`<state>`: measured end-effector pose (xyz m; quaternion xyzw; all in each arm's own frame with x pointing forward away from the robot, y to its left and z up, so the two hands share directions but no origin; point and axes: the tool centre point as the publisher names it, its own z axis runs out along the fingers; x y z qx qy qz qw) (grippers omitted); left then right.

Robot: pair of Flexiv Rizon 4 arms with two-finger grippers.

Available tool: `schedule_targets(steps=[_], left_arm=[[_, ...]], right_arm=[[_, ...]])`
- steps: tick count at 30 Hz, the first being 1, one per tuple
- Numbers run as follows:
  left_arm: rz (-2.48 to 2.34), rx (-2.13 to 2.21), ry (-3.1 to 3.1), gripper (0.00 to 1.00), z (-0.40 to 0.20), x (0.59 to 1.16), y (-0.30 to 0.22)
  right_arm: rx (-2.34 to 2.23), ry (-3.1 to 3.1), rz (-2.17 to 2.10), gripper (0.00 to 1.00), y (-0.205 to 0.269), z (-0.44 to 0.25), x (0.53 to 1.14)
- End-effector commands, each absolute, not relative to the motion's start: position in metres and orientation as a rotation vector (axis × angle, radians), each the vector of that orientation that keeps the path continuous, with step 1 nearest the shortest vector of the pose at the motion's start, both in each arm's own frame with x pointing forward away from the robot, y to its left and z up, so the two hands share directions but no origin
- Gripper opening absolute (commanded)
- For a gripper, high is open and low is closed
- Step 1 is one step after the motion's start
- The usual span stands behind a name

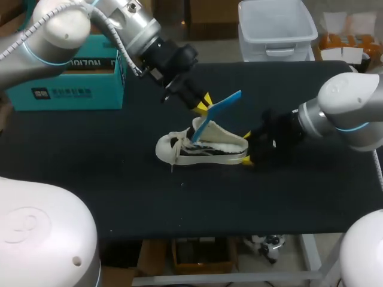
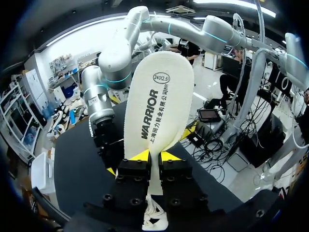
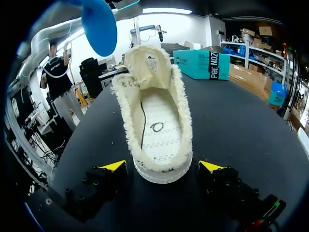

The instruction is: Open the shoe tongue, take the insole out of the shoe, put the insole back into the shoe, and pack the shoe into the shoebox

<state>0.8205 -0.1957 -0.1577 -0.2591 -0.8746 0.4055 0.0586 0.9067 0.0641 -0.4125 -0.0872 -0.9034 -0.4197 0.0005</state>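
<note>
Two-toned insole (image 1: pixel 218 109), blue beneath and cream on top. Head view: left gripper (image 1: pixel 203 103) is clamped near the middle of it and holds it tilted just above the opening of the shoe (image 1: pixel 200 146). The shoe is a cream low-top with dark side stripes, lying on the black table (image 1: pixel 90 191). Right gripper (image 1: pixel 246 148) sits at the heel, one yellow tip on each side. The teal shoebox (image 1: pixel 66 81) stands well behind the left gripper, at the table's far corner. Left wrist view: the insole (image 2: pixel 159 106) rises straight ahead of the left gripper (image 2: pixel 153 157), pinched between both fingers, printed cream face showing and blocking much of what lies beyond. Right wrist view: the shoe (image 3: pixel 157 130) points away from the right gripper (image 3: pixel 161 166), whose fingers are spread and stand just clear of the heel on both sides. The tongue (image 3: pixel 147 65) is pulled upright, the frayed collar gapes and the inner footbed is bare. The insole (image 3: pixel 99 24) hangs above the toe end. The shoebox (image 3: pixel 203 65) is far ahead.
</note>
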Motion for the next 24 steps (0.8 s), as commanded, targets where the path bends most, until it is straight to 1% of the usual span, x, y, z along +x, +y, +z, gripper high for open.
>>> schedule_targets(steps=[1,7,12,24], left_arm=[[1.260,-0.771,-2.668,0.00,-0.151,0.814,-0.177],[1.280,-0.738,-2.672,0.00,-0.149,0.813,-0.148],[1.289,-0.670,-2.722,0.00,-0.147,0.809,-0.114],[1.284,-0.530,-2.800,0.00,-0.159,0.803,-0.052]], right_arm=[[-0.270,-2.899,-1.170,1.00,0.057,-0.382,0.903],[-0.216,-2.977,-0.964,1.00,0.061,-0.347,0.911],[-0.183,-3.038,-0.758,1.00,0.078,-0.322,0.920],[-0.237,-3.067,-0.396,1.00,0.122,-0.318,0.938]])
